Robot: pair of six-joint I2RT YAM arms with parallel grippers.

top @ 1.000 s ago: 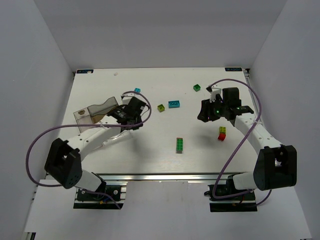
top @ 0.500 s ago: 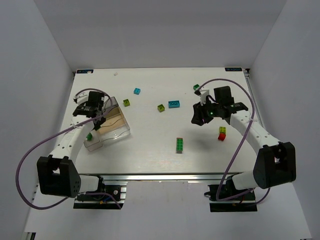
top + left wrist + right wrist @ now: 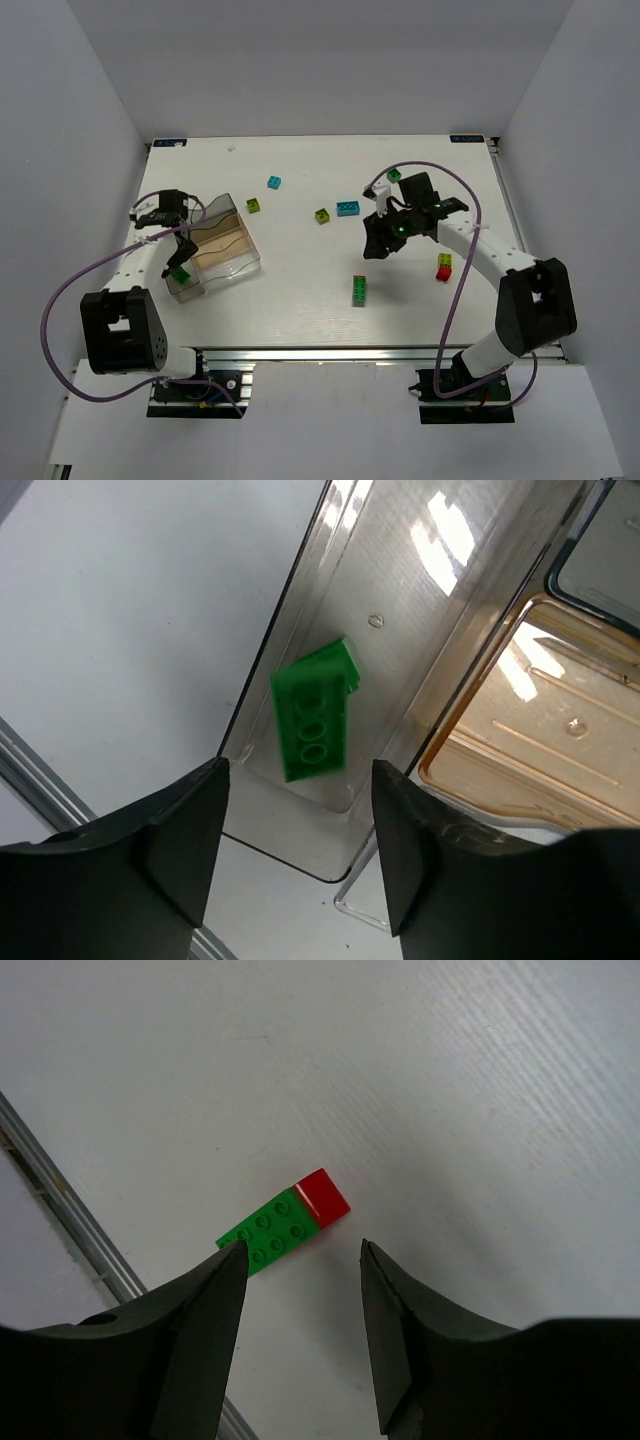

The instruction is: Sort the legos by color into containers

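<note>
The left gripper (image 3: 181, 250) hung with its jaws spread and empty over the leftmost compartment of the clear plastic divided tray (image 3: 250, 262); straight below it, in that compartment, lay a bright green studded brick (image 3: 312, 725), apart from both fingers and blurred at its edges in the left wrist view. The compartment just right of it was amber-tinted.

The right gripper (image 3: 376, 243) also stood spread and held nothing; in the right wrist view a green brick with a red block on one end (image 3: 285, 1222) lay flat on the table beyond the gap between its fingertips, touching neither. From above, this stack lay near of the gripper, towards the middle of the table.

The table (image 3: 300, 320) was white and matt, with plain pale walls on the left, right and far sides; a metal rail (image 3: 300, 352) ran along its near edge; a purple cable (image 3: 60, 300) looped from each arm.

Nine brick pieces showed in all:
- two green in the tray;
- one green-and-red stack;
- one red-and-lime stack (image 3: 444, 266) at the right;
- two cyan bricks, a small one (image 3: 274, 181) far left of centre and a longer one (image 3: 348, 208);
- two lime bricks (image 3: 254, 205) (image 3: 322, 215);
- one dark green brick (image 3: 394, 175) at the far right.

There was one tray and two arms.
</note>
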